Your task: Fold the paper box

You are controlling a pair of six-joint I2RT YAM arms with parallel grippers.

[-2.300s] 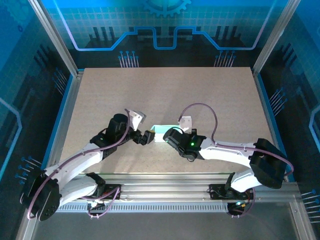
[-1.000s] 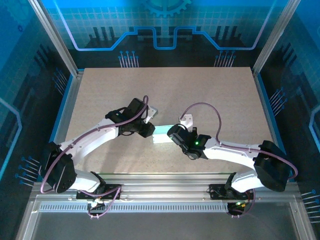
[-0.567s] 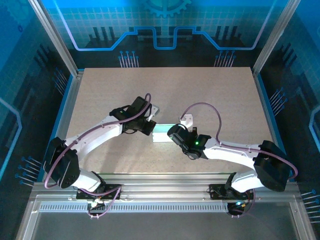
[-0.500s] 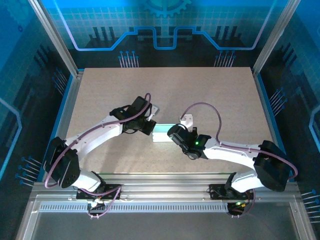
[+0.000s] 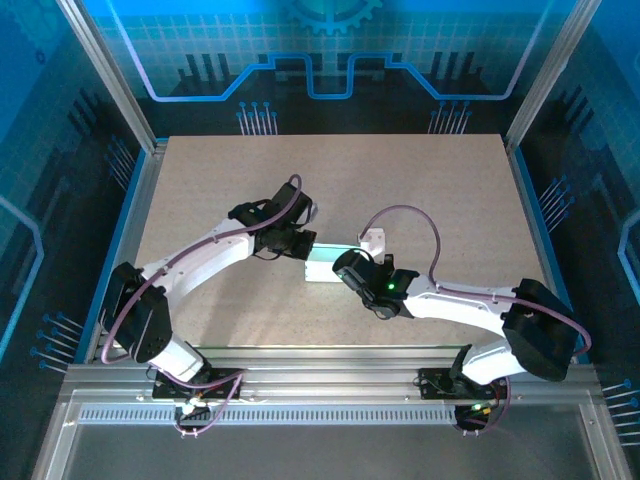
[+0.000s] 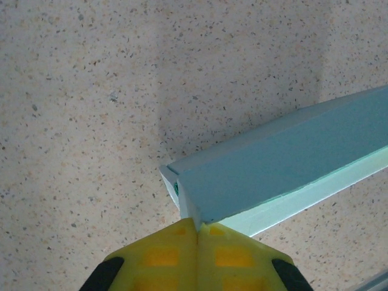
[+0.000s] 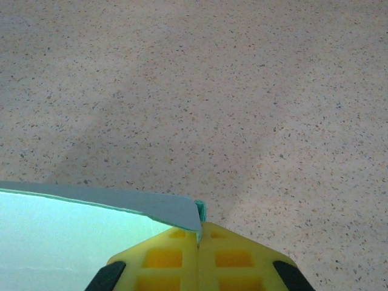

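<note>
**Both grippers closed on the paper box at table centre**

In the overhead view, the left arm (image 5: pixel 200 265) reaches from the lower left toward mid-frame. The left gripper (image 5: pixel 300 246) sits at the left end of the paper box (image 5: pixel 322 266). In the left wrist view its yellow fingers (image 6: pixel 163 254) are pressed together at bottom centre, with a corner edge of the box pinched in the seam between them. The box is pale mint and sits at the centre of the speckled table (image 5: pixel 230 180), its long narrow body running left to right. The right gripper (image 5: pixel 345 270), on the right arm (image 5: pixel 460 300), meets the box's right end. In the right wrist view its yellow pads (image 7: pixel 233 257) are likewise closed, nipping the corner of a thin card panel in the lower left of that frame.
</note>
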